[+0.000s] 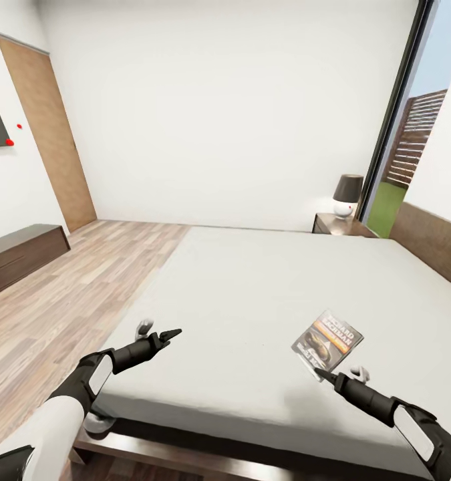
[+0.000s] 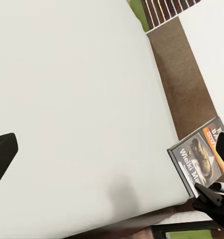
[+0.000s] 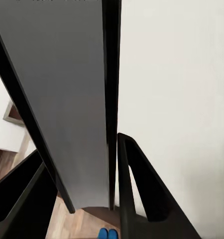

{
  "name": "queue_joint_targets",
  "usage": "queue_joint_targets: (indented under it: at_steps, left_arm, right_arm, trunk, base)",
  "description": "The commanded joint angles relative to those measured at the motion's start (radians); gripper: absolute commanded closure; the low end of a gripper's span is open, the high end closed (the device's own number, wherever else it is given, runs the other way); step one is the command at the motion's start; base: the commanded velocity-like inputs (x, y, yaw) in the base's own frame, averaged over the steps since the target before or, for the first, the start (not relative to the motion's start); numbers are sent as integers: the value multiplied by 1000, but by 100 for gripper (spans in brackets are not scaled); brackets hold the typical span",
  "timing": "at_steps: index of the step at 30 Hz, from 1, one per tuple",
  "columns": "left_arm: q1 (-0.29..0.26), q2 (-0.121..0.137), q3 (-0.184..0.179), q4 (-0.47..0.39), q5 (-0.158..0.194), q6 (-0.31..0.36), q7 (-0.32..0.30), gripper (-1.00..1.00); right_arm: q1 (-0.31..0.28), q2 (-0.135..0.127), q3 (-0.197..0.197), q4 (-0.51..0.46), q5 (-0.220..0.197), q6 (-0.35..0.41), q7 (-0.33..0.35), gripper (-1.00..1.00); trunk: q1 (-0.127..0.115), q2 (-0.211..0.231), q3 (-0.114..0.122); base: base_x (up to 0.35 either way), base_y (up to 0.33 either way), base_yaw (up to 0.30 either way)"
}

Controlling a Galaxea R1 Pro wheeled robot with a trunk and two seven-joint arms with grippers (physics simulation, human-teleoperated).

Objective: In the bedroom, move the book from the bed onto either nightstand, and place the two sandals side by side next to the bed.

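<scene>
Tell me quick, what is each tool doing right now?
Left tool: appears open, holding nothing, over the bed.
Right tool: closed on the book, gripping its near edge.

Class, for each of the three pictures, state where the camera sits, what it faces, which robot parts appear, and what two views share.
Head view: high on the robot, looking down over the grey-beige mattress of the bed; both black arms show, left gripper and right gripper.
Left wrist view: by the left gripper, facing across the mattress to the dark paperback book with an orange band.
Right wrist view: by the right gripper, its fingers closed on a thin grey panel, apparently the book.
Shared: head and left wrist views both show the book.
</scene>
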Motion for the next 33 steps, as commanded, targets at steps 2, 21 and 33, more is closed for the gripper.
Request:
queue_joint_targets:
  at_steps: [2, 21, 33]
  left_arm:
    - [-1, 0, 2, 0, 3, 7, -2, -100]
    - [-1, -2, 1, 2, 2, 7, 0, -100]
    - [-1, -5, 0, 78, -151, -159, 1, -100]
  right_arm:
    - [0, -7, 5, 4, -10, 8, -1, 100]
    - [1, -11, 5, 25, -2, -5, -4, 100]
    - [2, -10, 6, 172, 340, -144, -1, 100]
  trunk:
    - [-8, 14, 5]
    - [-81, 147, 65]
    - [-127, 231, 103]
  base:
    - [0, 0, 0]
    - [0, 0, 0]
    - [0, 0, 0]
